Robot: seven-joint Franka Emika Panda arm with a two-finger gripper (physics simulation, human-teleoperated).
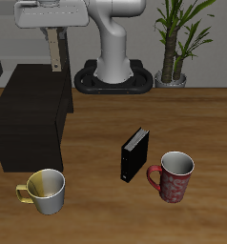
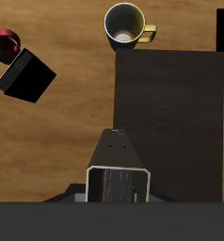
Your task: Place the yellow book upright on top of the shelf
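Observation:
My gripper is high above the back of the table, shut on the yellow book. The book hangs below it as a thin tan strip, over the back edge of the shelf, a low black box near the table's side. There is a clear gap between the book and the shelf top. In the wrist view the book sticks out from between the fingers, with the shelf's dark flat top below and beside it.
A thicker black book stands upright mid-table, also in the wrist view. A red mug stands beside it. A yellow-handled mug stands in front of the shelf. The robot base and a plant are at the back.

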